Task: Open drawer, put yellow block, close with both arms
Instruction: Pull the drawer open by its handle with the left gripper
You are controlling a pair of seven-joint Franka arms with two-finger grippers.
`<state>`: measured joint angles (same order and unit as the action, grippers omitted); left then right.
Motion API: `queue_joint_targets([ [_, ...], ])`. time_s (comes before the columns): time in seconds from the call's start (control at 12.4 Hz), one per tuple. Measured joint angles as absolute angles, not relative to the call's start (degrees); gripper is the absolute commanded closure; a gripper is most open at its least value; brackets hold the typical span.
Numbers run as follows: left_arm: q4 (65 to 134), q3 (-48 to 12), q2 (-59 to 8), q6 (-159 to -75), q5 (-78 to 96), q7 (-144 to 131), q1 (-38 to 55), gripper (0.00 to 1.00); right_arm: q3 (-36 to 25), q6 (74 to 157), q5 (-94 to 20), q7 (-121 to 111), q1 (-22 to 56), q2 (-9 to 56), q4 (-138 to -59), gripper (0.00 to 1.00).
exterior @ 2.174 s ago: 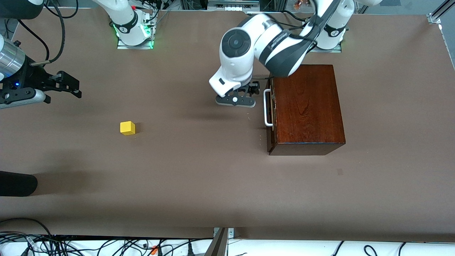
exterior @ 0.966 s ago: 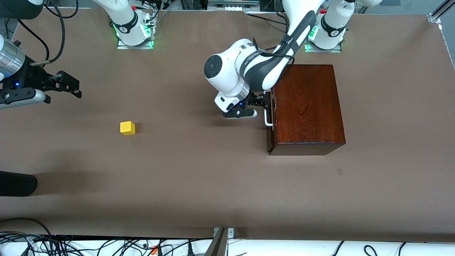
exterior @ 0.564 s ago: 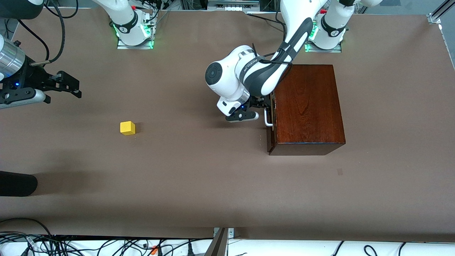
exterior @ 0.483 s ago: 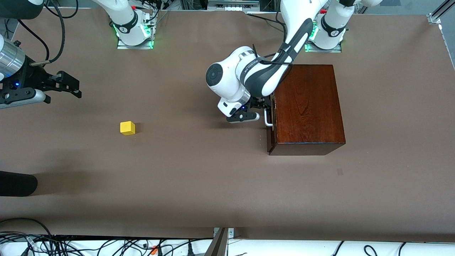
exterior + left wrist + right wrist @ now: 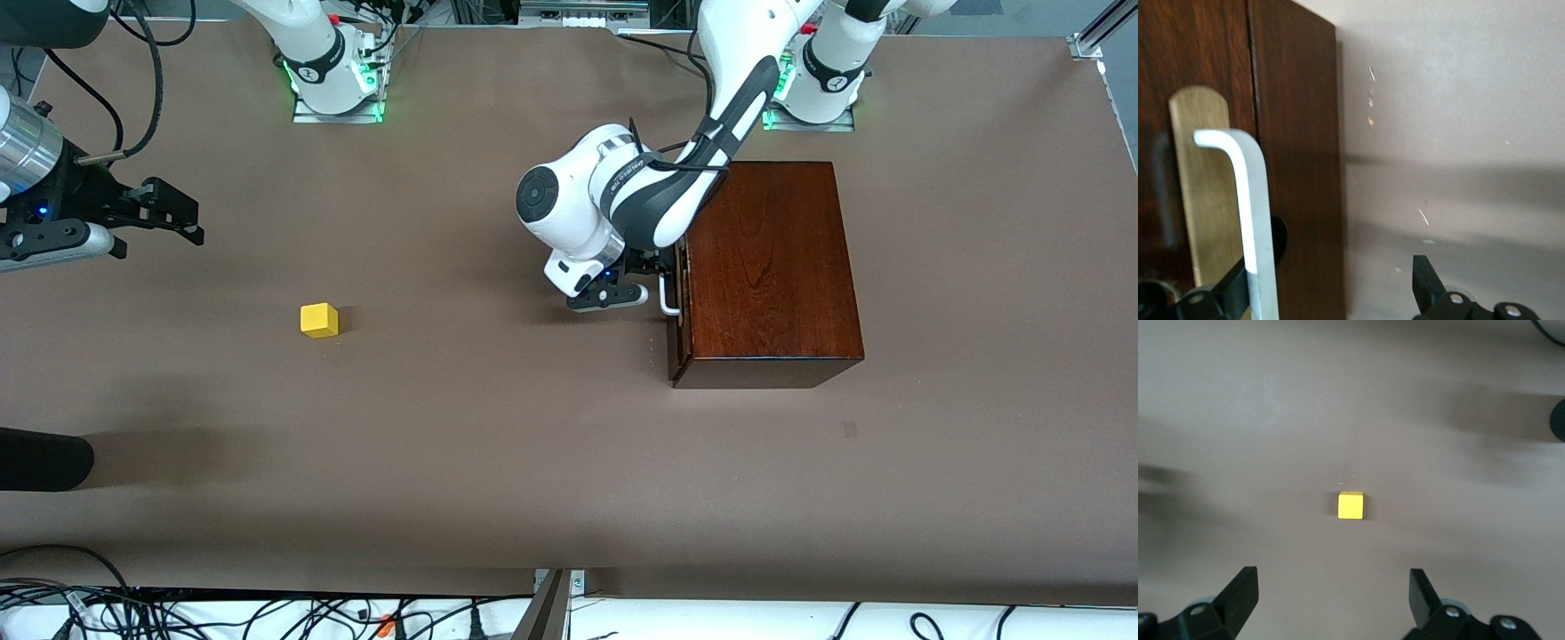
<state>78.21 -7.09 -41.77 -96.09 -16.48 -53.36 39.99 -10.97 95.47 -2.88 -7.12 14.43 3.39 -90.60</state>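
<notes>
So far nothing's done — my left gripper [image 5: 1331,293] straddles the shut drawer's [image 5: 679,293] handle [image 5: 1248,213] unclenched, while my right gripper [image 5: 1331,597] waits released above the yellow block [image 5: 1351,505].

The drawer [image 5: 679,293] sits shut in a glossy dark mahogany box [image 5: 769,267] at center right of the front view, its reddish-brown front and white U-shaped handle [image 5: 667,298] facing the frame's left edge. The yellow block [image 5: 319,320], a small bright cube, rests flat on the table at center left, well apart from the box.
</notes>
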Motion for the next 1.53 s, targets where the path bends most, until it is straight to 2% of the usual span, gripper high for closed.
queue_joint_targets([
  [0.4,77.8,-6.1,-41.3,-98.3,-8.8,-53.1,39.2,0.00,-11.0,95.5,-2.9,-7.1,14.4,3.4,-90.6,0.00],
  [1.53,77.7,-6.3,-41.2,-102.3,-7.4,-52.5,40.5,0.00,-11.0,95.5,-2.9,-7.1,14.4,3.4,-90.6,0.00],
])
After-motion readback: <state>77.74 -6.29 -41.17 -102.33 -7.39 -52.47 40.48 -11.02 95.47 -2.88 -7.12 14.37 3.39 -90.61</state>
